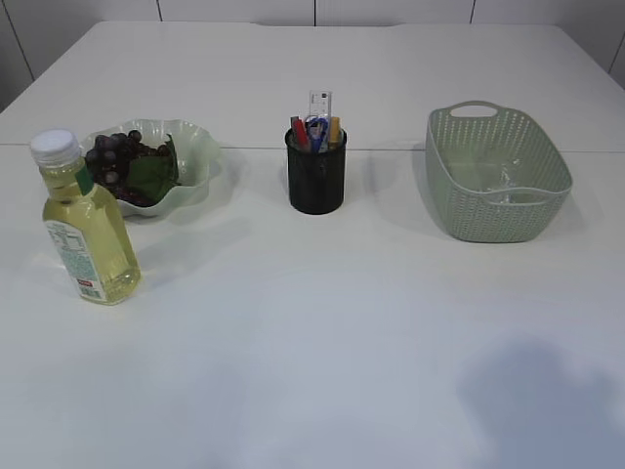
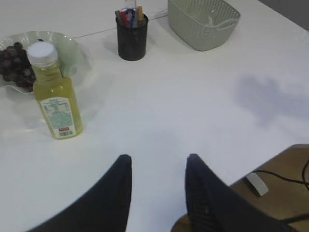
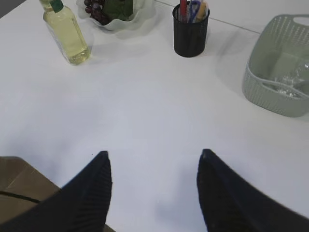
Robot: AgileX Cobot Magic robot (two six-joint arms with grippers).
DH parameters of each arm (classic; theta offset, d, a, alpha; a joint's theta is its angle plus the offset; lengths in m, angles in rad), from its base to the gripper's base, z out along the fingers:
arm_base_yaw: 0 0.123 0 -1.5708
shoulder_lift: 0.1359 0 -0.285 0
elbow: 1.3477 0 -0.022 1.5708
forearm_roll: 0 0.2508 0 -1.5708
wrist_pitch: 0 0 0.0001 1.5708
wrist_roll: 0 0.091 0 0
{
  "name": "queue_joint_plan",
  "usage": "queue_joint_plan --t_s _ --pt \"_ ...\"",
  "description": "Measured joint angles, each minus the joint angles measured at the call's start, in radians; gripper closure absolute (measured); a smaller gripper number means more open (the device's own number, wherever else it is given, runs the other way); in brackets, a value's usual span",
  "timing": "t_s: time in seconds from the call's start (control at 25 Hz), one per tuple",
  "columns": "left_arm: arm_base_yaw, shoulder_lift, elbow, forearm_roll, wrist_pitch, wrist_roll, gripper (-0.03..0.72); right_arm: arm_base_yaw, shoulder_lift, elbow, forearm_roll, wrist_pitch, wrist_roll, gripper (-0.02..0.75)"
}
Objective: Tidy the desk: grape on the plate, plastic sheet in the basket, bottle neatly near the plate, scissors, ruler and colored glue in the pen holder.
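Exterior view, plate (image 1: 200,147): a pale green wavy-rimmed plate is seen at the far left of the white desk (image 1: 322,332); dark grapes (image 1: 112,156) with a green leaf are held in it.
Exterior view, bottle (image 1: 86,227): it is stood upright just in front of the plate, white-capped and filled with yellow liquid.
Exterior view, pen holder (image 1: 316,174): a black mesh cup is placed at the middle; the blue-handled scissors, a clear ruler (image 1: 319,102) and an orange-tipped colored glue (image 1: 334,129) are stood in it (a red item sits among them, its kind not readable).
Exterior view, basket (image 1: 488,210): a grey-green woven basket is set at the right, well apart from the pen holder; a crumpled clear plastic sheet (image 1: 506,182) is seen lying in its bottom.
Left wrist view, left hand (image 2: 158,162): it is held above bare desk, fingers moderately parted, nothing between them; the bottle is seen ahead to the left, the plate behind it, the pen holder and basket farther off.
Right wrist view, right hand (image 3: 153,157): it is spread wide over bare desk and nothing is gripped; the basket with the plastic sheet is seen at the right edge, the pen holder at top centre.
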Motion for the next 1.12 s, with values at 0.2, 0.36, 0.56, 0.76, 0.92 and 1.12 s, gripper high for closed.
queue_joint_plan --t_s 0.2,0.36,0.56,0.76,0.92,1.12 --pt "0.000 -0.164 0.105 -0.029 0.048 0.000 0.408 0.000 -0.215 0.151 0.002 0.028 -0.023 0.289" --pt "0.000 -0.271 0.195 -0.033 0.075 0.000 0.407 0.000 -0.371 0.244 0.008 0.042 -0.030 0.289" --pt "0.000 -0.341 0.273 -0.028 0.073 0.002 0.407 0.000 -0.508 0.300 0.015 0.048 -0.040 0.289" --pt "-0.002 -0.341 0.291 0.061 0.054 0.004 0.409 0.000 -0.576 0.337 -0.001 0.048 -0.066 0.289" --pt "-0.002 -0.341 0.291 0.072 0.047 0.004 0.409 0.000 -0.618 0.405 -0.006 0.050 -0.068 0.289" --pt "-0.002 -0.341 0.291 0.075 0.047 0.004 0.409 0.000 -0.676 0.414 -0.007 0.052 -0.068 0.289"
